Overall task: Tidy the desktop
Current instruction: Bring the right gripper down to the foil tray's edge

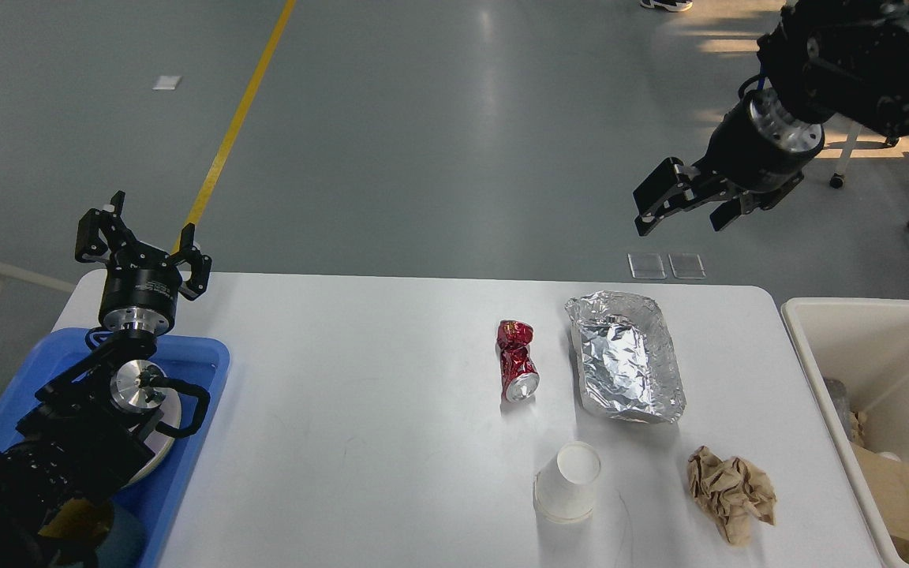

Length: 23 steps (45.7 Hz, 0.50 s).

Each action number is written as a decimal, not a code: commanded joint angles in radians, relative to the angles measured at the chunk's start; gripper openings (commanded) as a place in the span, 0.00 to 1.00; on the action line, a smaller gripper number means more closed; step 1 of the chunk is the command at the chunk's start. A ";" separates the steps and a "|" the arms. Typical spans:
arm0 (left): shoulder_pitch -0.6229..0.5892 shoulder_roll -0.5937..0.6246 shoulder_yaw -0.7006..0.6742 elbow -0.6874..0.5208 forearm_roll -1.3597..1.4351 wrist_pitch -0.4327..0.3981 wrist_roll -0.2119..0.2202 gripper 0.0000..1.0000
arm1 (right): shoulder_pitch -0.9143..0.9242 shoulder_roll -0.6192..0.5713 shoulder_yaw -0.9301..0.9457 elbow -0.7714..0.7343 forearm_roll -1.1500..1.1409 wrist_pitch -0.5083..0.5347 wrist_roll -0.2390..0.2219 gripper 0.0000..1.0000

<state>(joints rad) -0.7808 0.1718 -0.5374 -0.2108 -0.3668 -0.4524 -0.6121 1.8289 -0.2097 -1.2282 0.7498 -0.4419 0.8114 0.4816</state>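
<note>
**Now for the litter on the right half of the bench**

Plainly, the right claw (685,207) hangs spread and empty beyond the bench's (360,379) far edge, above the crumpled foil tray (625,368). The left claw (143,252) is spread too, over the blue tray (194,371). Crushed red can (518,360), paper cup (567,481) and brown paper wad (731,489) lie near the cream bin (880,347). Best descend squarely over one piece and grip gently.

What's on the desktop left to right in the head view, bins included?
Blue tray → crushed red can → paper cup → foil tray → crumpled brown paper → cream bin.
</note>
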 commanded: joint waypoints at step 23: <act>0.000 0.000 0.000 -0.001 0.002 0.001 0.000 0.97 | -0.445 -0.059 0.015 -0.066 0.193 -0.399 -0.003 1.00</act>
<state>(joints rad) -0.7808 0.1718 -0.5381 -0.2110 -0.3665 -0.4524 -0.6121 1.4684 -0.2680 -1.2273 0.7197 -0.2863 0.4736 0.4785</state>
